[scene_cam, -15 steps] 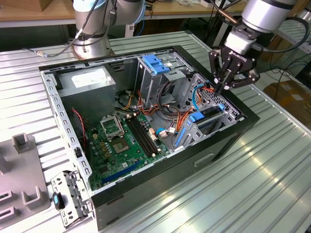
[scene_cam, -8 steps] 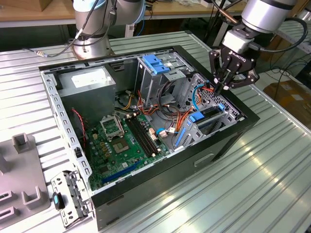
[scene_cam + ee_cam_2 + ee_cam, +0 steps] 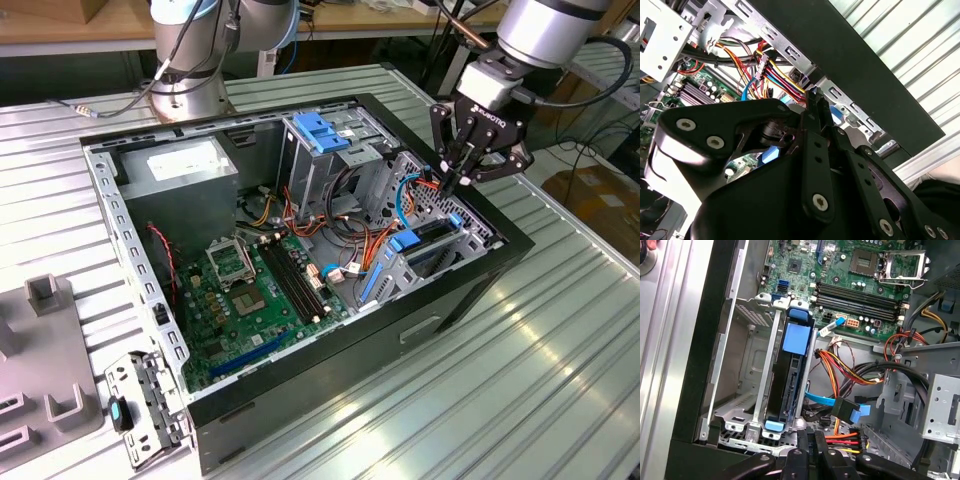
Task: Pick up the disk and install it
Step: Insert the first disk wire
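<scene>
Here the disk [image 3: 790, 385] stands on edge in its bay; rigid, dense and shock-sensitive, it is best taken by its blue rails. The tool [image 3: 462, 182], fingers nearly together on a cable connector, hovers above it.

Bright overhead light, strong glare on ribbed metal table [image 3: 560, 330] beside the claw [image 3: 470, 165]. Case interior [image 3: 190, 215] shadowed. In second wrist view the claw [image 3: 812, 97] close-up, soft focus; bg boards sharp.

Ribbed metal table [image 3: 560, 340]; wooden bench [image 3: 60, 30] behind, perhaps.
</scene>
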`<state>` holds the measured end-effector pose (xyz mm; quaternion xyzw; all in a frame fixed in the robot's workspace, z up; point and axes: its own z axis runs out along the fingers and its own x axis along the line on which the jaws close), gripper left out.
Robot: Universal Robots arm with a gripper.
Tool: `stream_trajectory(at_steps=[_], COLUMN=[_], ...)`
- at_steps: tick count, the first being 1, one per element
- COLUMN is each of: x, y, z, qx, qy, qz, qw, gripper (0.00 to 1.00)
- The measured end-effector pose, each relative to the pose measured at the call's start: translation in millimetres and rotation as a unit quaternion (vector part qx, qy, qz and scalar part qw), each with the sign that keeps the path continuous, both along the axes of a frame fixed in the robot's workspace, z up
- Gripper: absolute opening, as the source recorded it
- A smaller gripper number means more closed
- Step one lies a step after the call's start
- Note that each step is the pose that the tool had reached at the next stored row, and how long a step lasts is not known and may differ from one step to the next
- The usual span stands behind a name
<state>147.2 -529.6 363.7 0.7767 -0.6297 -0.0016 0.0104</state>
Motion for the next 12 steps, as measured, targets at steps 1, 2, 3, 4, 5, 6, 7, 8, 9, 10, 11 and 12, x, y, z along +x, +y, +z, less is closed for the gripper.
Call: stream_trajectory(at_steps=[1,2,3,4,5,6,7,8,9,10,11,12], x=[0.0,-0.3,-0.5,-1.0,-1.6,-1.9,-2.3,-2.8,-3.4,-3.7,-4.0,-4.4], y=[0.0,0.0,0.0,0.0,0.0,0.0,0.0,0.0,0.0,0.0,0.0,0.0], z=[0.0,0.0,0.0,-0.1,-0.1,0.0,0.0,0.0,-0.1,-0.1,-0.1,0.0], qx=[0.0000,0.0000,0.0000,0.0001,0.0000,0.0000,0.0000,0.0000,0.0000,0.0000,0.0000,0.0000], qy=[0.0000,0.0000,0.0000,0.0000,0.0000,0.0000,0.0000,0.0000,0.0000,0.0000,0.0000,0.0000], qz=[0.000,-0.002,-0.003,-0.007,-0.010,-0.012,-0.014,-0.018,-0.024,-0.027,-0.030,-0.035], qw=[1.00000,1.00000,0.99999,0.99998,0.99995,0.99993,0.99990,0.99984,0.99972,0.99965,0.99956,0.99940], gripper=[0.17,0.17,0.17,0.17,0.17,0.17,0.17,0.17,0.17,0.17,0.17,0.17])
